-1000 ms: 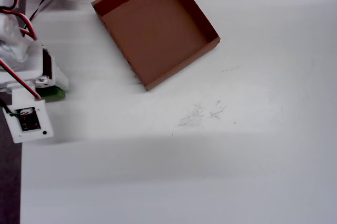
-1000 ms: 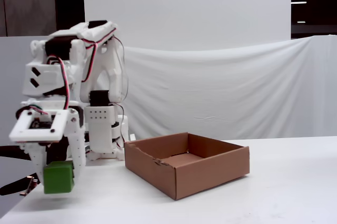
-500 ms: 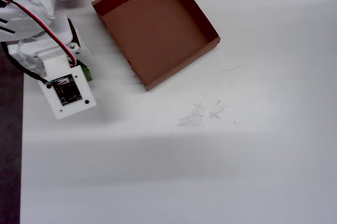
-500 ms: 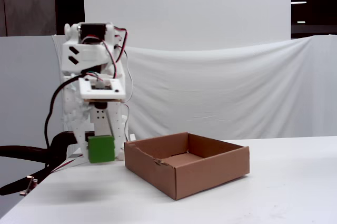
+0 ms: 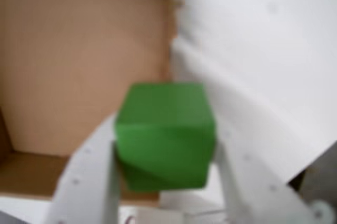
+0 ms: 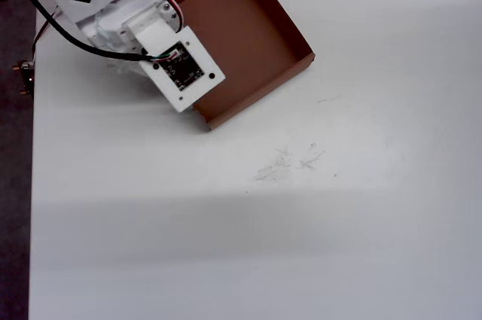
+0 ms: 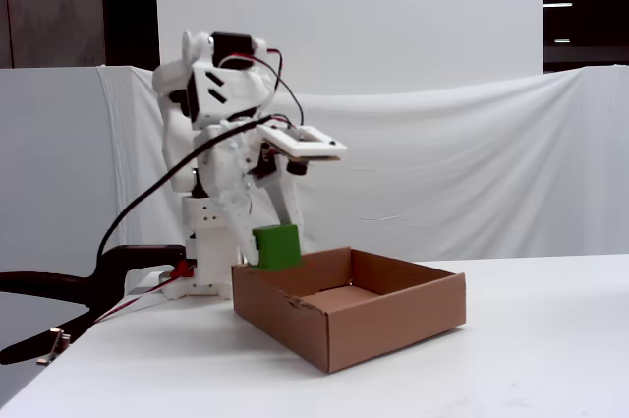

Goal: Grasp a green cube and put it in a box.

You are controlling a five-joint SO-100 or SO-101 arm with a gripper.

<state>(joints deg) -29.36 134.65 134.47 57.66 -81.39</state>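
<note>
My gripper (image 5: 164, 150) is shut on the green cube (image 5: 166, 134), its white fingers (image 5: 92, 176) pressing on both sides. In the fixed view the cube (image 7: 276, 246) hangs in the gripper (image 7: 272, 244) just above the near-left wall of the box (image 7: 393, 325), a shallow brown cardboard tray. In the wrist view the box floor (image 5: 79, 60) lies behind and left of the cube. In the overhead view the arm covers the cube; the box (image 6: 290, 34) lies at top centre.
The white arm base (image 7: 206, 261) stands behind the box at the table's left end. Cables (image 6: 83, 45) run off the table's left edge. A white cloth backdrop (image 7: 442, 172) hangs behind. White tabletop (image 6: 263, 222) spreads in front and to the right.
</note>
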